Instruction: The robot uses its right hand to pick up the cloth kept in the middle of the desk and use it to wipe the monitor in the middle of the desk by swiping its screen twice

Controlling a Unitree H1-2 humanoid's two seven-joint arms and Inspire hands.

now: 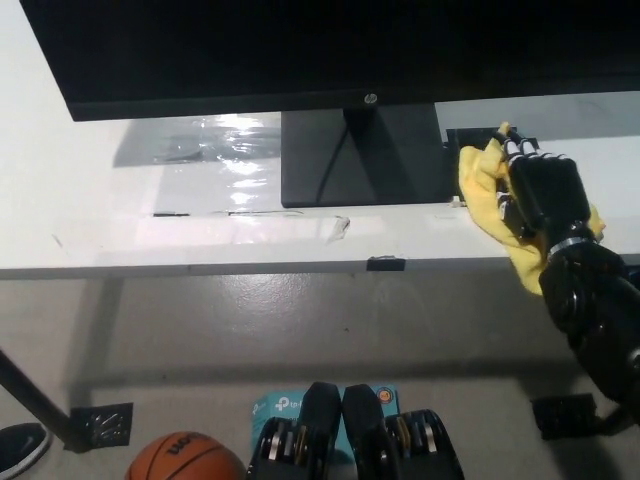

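Observation:
The black monitor (330, 45) fills the top of the head view, its stand base (362, 160) resting on the white desk (150, 220). My black right hand (540, 190) lies low over the desk's right part, just right of the stand, shut on the yellow cloth (482, 190). The cloth bunches under the hand and hangs over the desk's front edge. A dark flat object (470, 138) peeks out behind the cloth. My left hand does not show.
A strip of clear shiny plastic (200, 150) lies on the desk left of the stand. Below the desk, on the grey floor, sit an orange basketball (185, 460), a teal box (285, 408) and a black desk foot (565, 412).

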